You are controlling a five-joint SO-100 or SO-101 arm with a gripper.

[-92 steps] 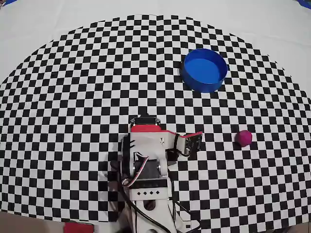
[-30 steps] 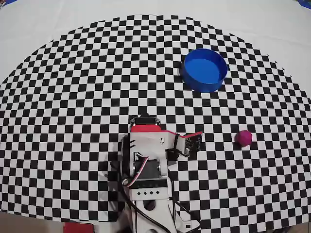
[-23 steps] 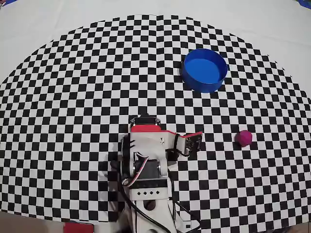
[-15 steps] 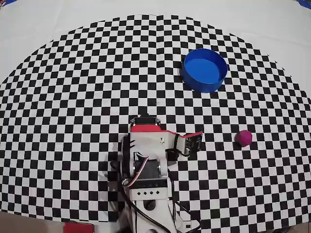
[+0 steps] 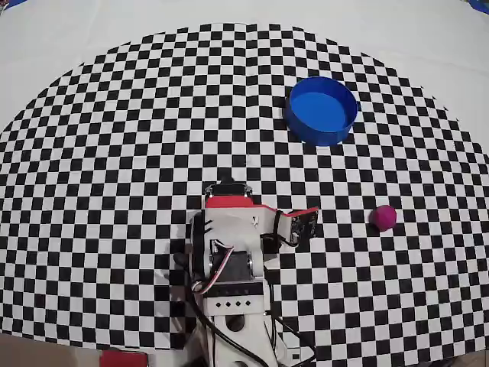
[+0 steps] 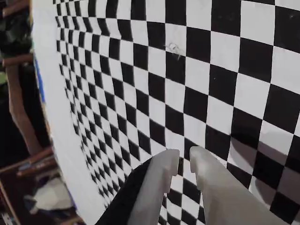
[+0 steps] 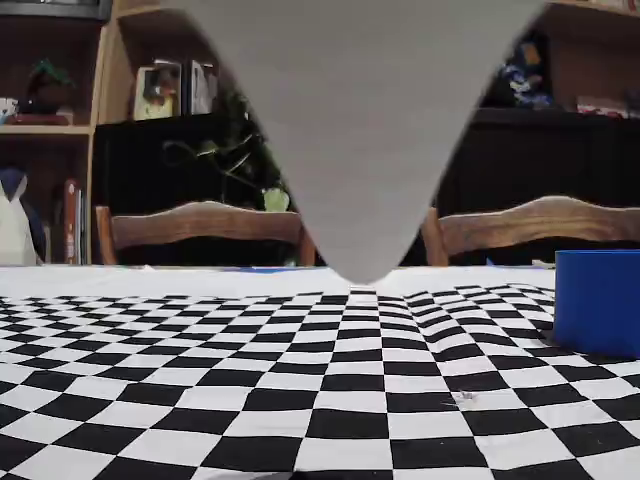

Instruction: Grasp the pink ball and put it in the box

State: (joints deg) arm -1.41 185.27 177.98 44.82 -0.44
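The pink ball (image 5: 383,217) rests on the checkered cloth at the right of the overhead view, well to the right of the folded arm (image 5: 233,252). Farther back stands the box (image 5: 322,109), a round blue tub with nothing in it; the fixed view catches its wall (image 7: 598,300) at the right edge. In the wrist view my gripper (image 6: 184,159) enters from the bottom, its two white fingers shut with only a sliver between the tips and nothing held. It hangs over bare checkers; neither ball nor box appears in that view. The arm hides the gripper in the overhead view.
The checkered cloth (image 5: 137,138) covers the table in a wide arc, with plain white beyond it. A blurred grey wedge (image 7: 360,120) hangs from the top of the fixed view. Wooden chairs (image 7: 200,225) and shelves stand behind the table.
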